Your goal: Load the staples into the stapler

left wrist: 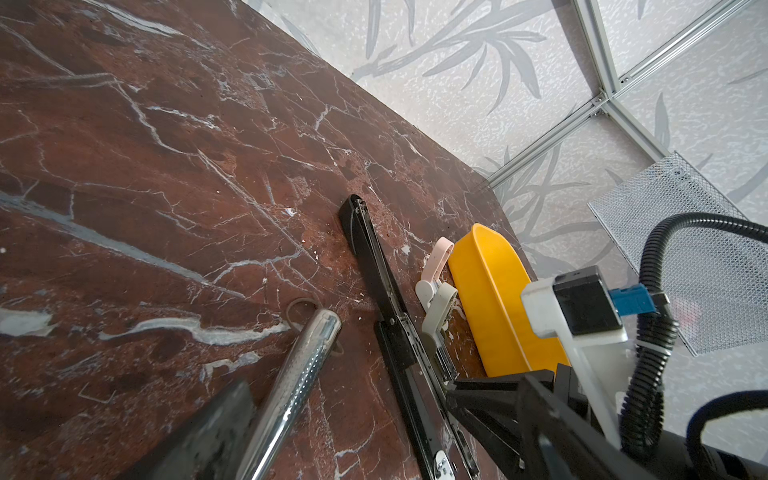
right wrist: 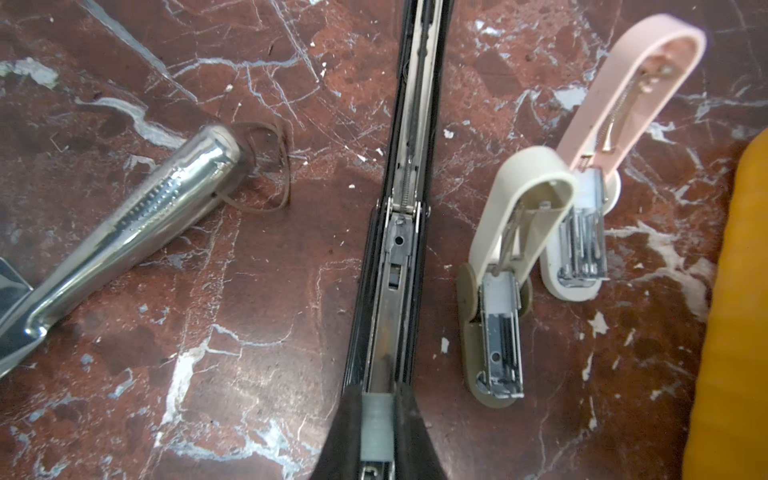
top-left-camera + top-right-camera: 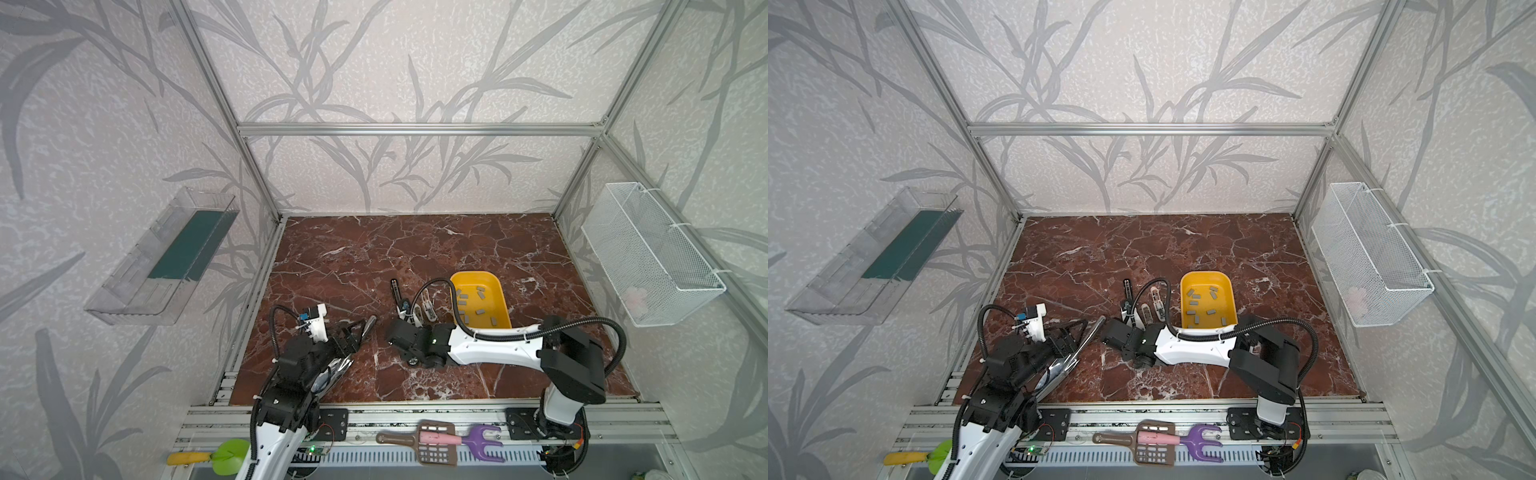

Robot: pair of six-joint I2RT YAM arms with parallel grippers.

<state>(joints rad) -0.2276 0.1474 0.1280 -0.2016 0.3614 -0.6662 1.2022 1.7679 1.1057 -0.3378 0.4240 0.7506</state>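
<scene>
A long black stapler lies opened flat on the marble table, its metal channel facing up. My right gripper hangs over the near end of that channel, shut on a grey strip of staples. More staples lie loose in the yellow tray just right of the stapler. My left gripper stands open to the left. A chrome tool handle lies between its spread fingers, and I cannot tell whether they touch it.
Two small opened staplers, beige and pink, lie between the black stapler and the tray. A rubber band sits at the chrome handle's tip. A wire basket hangs on the right wall and a clear shelf on the left.
</scene>
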